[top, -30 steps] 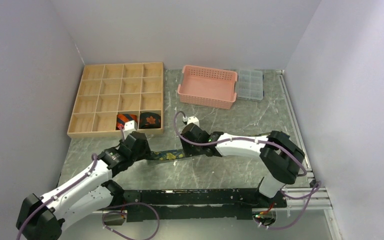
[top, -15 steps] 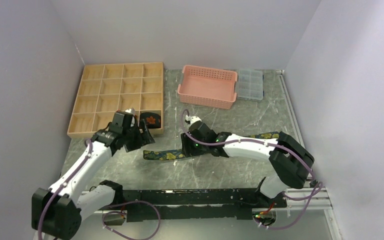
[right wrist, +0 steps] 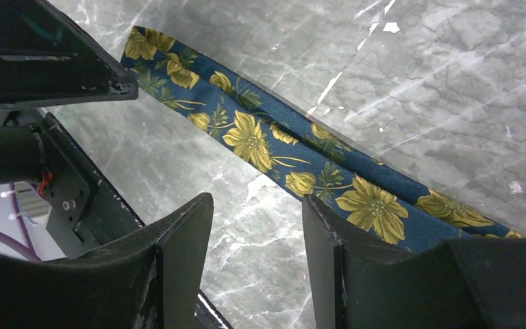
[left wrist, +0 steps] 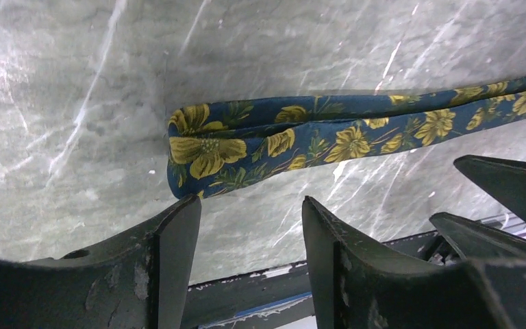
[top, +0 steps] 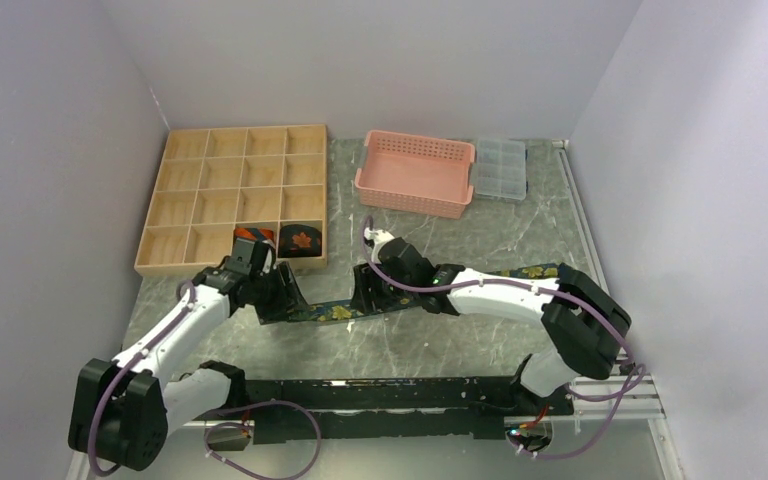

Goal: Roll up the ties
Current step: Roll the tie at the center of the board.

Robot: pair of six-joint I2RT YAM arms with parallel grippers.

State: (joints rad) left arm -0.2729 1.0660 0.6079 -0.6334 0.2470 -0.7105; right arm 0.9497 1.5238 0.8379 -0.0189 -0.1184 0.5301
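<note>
1. Left gripper (left wrist: pixel 250 205): jaws apart, nothing between them. The fingertips hover just near of the floral tie (left wrist: pixel 281 140), at its left end, and do not touch it.
2. Right gripper (right wrist: pixel 253 205): jaws apart and empty. It is poised above the same tie further right along the strip, and the fabric lies beyond the fingertips, not between them.
3. The floral tie lies flat on the marble table (top: pixel 440 345), in front of the wooden tray (top: pixel 190 200). The striped tie (top: pixel 253 238) and the leaf tie (top: pixel 302 240) sit rolled in adjacent compartments of the tray's near row.
4. Risk: the left end looks doubled over. If the left jaws close on the top layer only, the fold may open and the roll start loose.
5. Risk: nothing pins the strip. On smooth stone, I judge a push or a turn at the end would slide the whole tie instead of curling it.
6. Risk: a start that is off-square to the strip would make the roll cone out sideways.
7. Risk: the two grippers are close together over a narrow strip, so the fingers may clash.
8. Long axis: runs left–right across the table, tilting slightly far toward the right. The blunt folded end points left, and the rest passes under the right arm and reappears at the right.
</note>
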